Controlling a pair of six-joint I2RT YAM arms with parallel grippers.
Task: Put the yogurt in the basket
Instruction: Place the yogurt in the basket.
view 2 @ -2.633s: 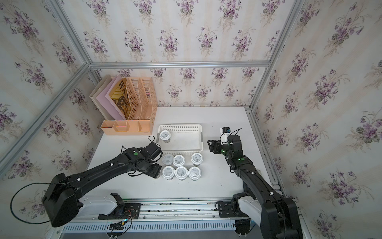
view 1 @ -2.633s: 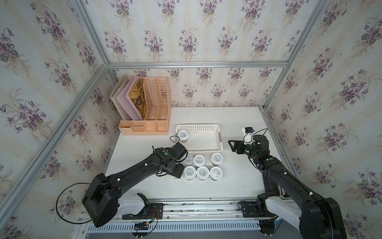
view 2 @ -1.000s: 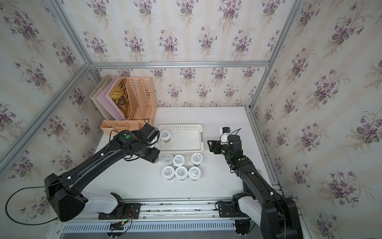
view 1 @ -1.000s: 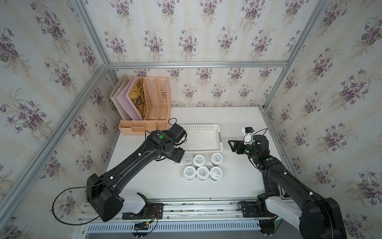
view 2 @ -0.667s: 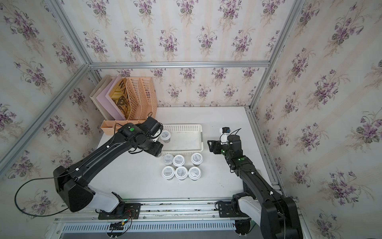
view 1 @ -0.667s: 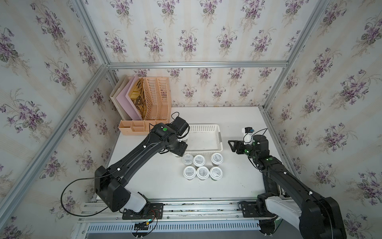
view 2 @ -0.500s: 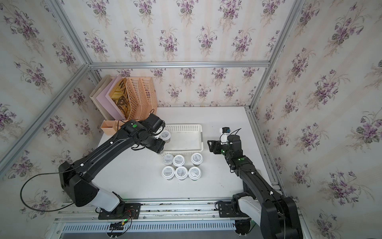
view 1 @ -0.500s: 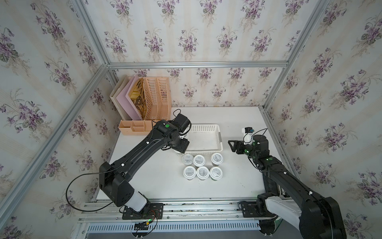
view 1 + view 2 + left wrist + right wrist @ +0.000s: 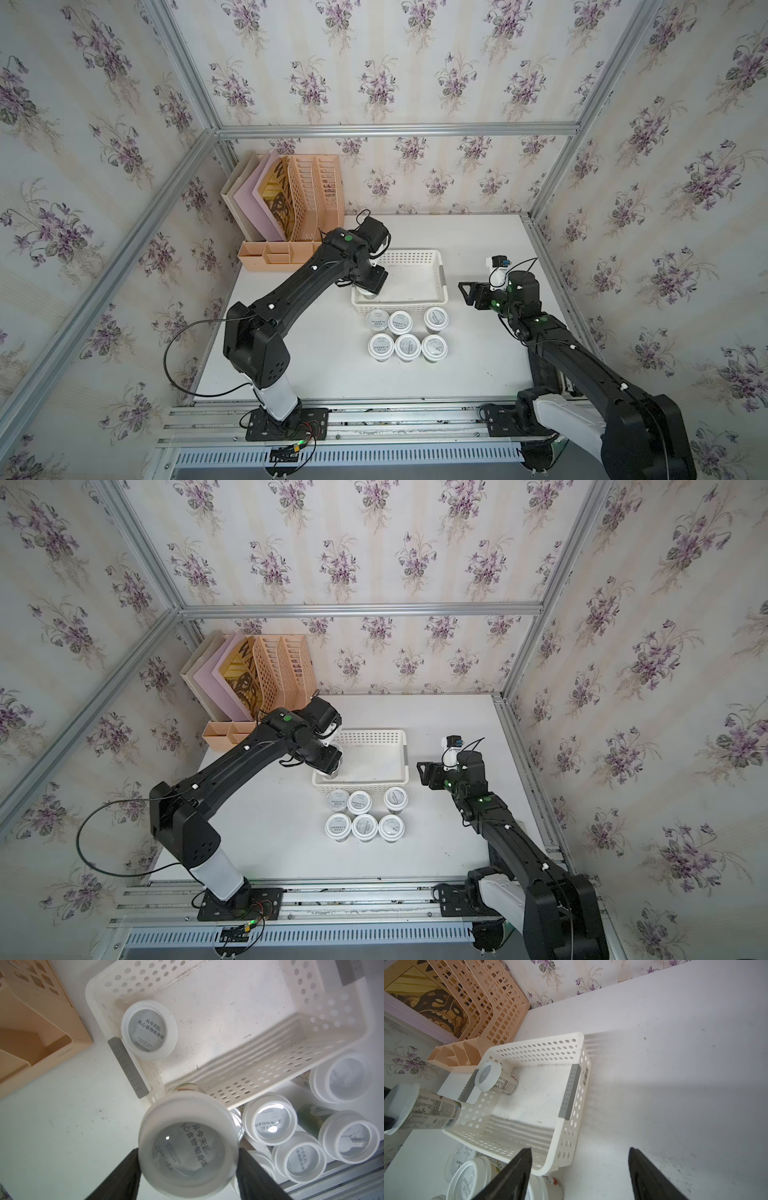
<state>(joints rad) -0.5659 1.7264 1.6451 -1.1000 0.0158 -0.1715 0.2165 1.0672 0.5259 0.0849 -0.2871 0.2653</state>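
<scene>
We work on a white tabletop [image 9: 316, 357], with the peach file organizer [image 9: 307, 199] pushed into its far left corner, out of the way. The white perforated basket [image 9: 441, 272] sits mid-table, within reach of both arms. Our right gripper [image 9: 466, 293] hovers just right of it, jaws wide and empty, likely waiting its turn. Our left gripper [image 9: 188, 1153] pinches a yogurt cup [image 9: 187, 1122] by its lid over the rim at the basket's near left corner, so it can go straight down inside. Another yogurt cup [image 9: 148, 1030] stands in the far left corner. Six more yogurt cups [image 9: 407, 347] wait in two rows just near the basket.
</scene>
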